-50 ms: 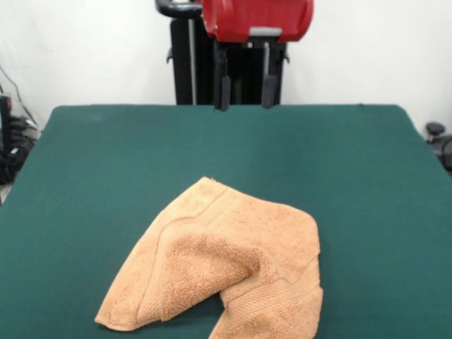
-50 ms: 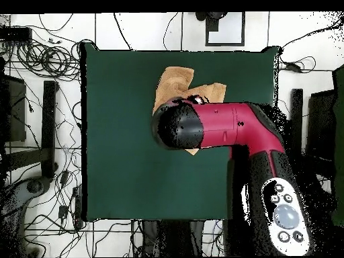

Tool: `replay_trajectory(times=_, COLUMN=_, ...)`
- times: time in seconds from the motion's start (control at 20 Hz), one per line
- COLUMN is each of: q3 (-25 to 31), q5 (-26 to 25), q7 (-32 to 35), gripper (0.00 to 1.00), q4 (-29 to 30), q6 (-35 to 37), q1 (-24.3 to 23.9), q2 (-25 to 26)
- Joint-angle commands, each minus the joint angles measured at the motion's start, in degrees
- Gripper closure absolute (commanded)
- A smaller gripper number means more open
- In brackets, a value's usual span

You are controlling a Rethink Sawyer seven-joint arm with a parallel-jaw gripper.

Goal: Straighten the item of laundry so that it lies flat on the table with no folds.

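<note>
The item of laundry [image 1: 226,268], a peach terry towel, lies crumpled near the front edge of the green table [image 1: 106,155]. It is folded over itself, with one corner pointing toward the far side and a thick fold down its middle. My gripper [image 1: 246,93] hangs high over the middle of the table, above the towel's far part. Its two black fingers [image 1: 222,92] are spread apart and hold nothing. From overhead, the red arm [image 2: 222,127] covers part of the towel [image 2: 176,84] and hides the gripper.
Bare green felt [image 2: 121,168] surrounds the towel on all sides. Tangled cables [image 2: 40,60] lie on the floor beside the table. Dark equipment [image 1: 438,141] stands off the table's right edge in the front view.
</note>
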Motion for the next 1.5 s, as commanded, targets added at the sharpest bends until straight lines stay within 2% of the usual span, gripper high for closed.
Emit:
replay_trajectory(times=0.05, q3=-2.1, q5=1.5, q7=10.3, gripper=0.0, q4=4.8, q6=2.6, q1=2.2, q2=6.1)
replay_trajectory(times=0.55, q3=-3.8, q5=-0.1, q7=10.2, gripper=0.0, q4=3.8, q6=-4.1, q1=2.7, q2=9.6)
replay_trajectory(times=0.75, q3=-3.7, q5=0.7, q7=9.7, gripper=0.0, q4=3.2, q6=-3.5, q1=2.7, q2=10.3)
replay_trajectory(times=1.0, q3=-5.5, q5=2.1, q7=11.0, gripper=0.0, q4=0.6, q6=2.3, q1=4.8, q2=12.3)
replay_trajectory(times=1.5, q3=-8.2, q5=4.3, q7=14.2, gripper=0.0, q4=-0.4, q6=1.0, q1=6.8, q2=14.2)
